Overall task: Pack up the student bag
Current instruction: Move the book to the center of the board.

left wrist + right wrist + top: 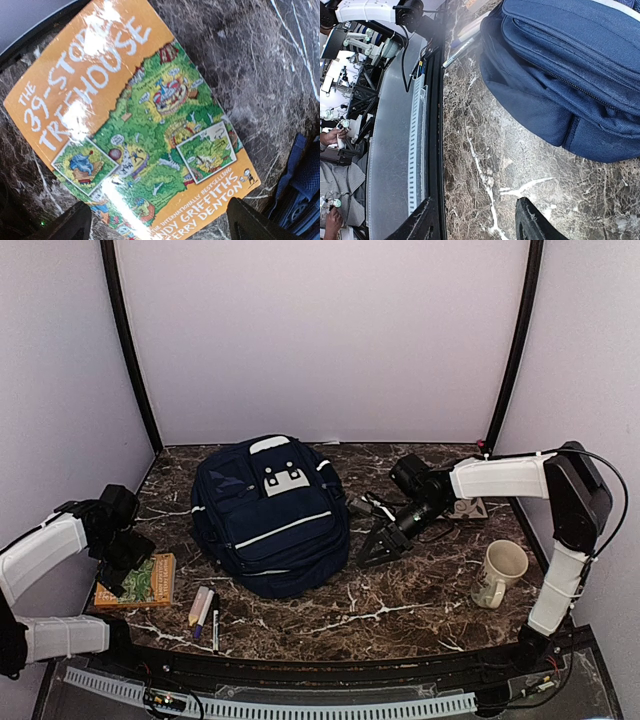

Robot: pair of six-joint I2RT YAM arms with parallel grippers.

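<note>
The student bag [268, 515] lies flat in the middle of the bench [400, 610], front face up, its top end away from the arms. A paperback, "The 39-Story Treehouse" [135, 125], lies on the bench near the bag's left side. The left hand [125, 570] hangs directly above it, fingers spread wide with nothing between them.

In the left wrist view the cover runs diagonally across the gap between the fingers, so the book's long axis sits skew to the line of the jaws. A grip would probably call for a wrist turn first.

The right hand [378, 548] is low over the bench just off the bag's right flank, part open and empty. The left arm is plainly the nearer to the book, and from that hand the bag lies off to the right.
</note>
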